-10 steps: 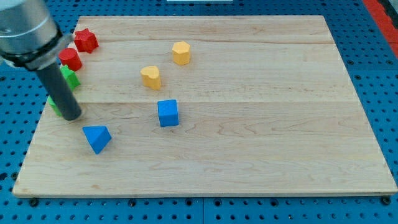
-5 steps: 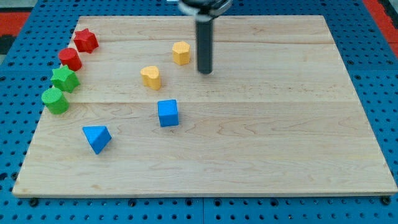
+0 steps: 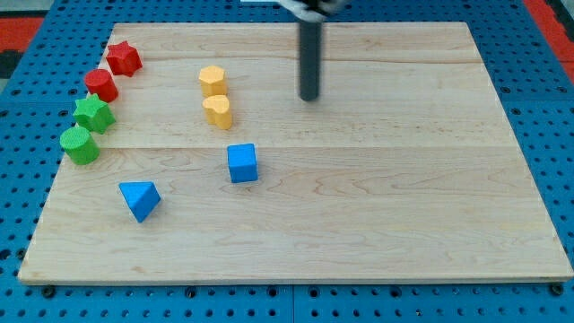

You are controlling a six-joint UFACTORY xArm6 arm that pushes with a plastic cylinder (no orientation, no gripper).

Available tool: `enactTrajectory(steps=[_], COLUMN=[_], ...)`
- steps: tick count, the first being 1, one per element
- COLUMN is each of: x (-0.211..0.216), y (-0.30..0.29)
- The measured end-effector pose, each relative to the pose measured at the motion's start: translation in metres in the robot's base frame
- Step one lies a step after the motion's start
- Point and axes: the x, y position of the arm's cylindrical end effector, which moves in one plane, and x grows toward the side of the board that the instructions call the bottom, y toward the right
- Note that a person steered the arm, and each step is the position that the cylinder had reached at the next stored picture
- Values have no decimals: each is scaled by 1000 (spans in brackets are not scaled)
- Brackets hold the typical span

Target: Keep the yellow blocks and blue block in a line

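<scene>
A yellow hexagonal block (image 3: 212, 79) sits directly above a yellow heart-shaped block (image 3: 217, 110), the two nearly touching. A blue cube (image 3: 242, 163) lies below them, slightly to the right. A blue triangular block (image 3: 140, 198) lies lower left of the cube. My tip (image 3: 309, 97) stands to the right of the yellow blocks, about a hundred pixels from them, touching no block.
Along the board's left edge lie a red star (image 3: 124, 58), a red cylinder (image 3: 101, 84), a green star (image 3: 93, 113) and a green cylinder (image 3: 80, 144). The wooden board (image 3: 404, 197) lies on a blue pegboard.
The yellow hexagonal block has moved left, from upper right of the yellow heart to just above it. My tip went from the left edge to the top middle, then slightly right.
</scene>
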Motion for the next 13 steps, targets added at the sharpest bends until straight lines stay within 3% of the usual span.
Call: enactTrajectory(steps=[2,4,5,6,7,8,9,10,11,12,13], x=[118,86,73,111,123,96,87,155,207,173,146], y=[-7,-122,-133,-111,-168,-185,-166,-161,-228,-263,-243])
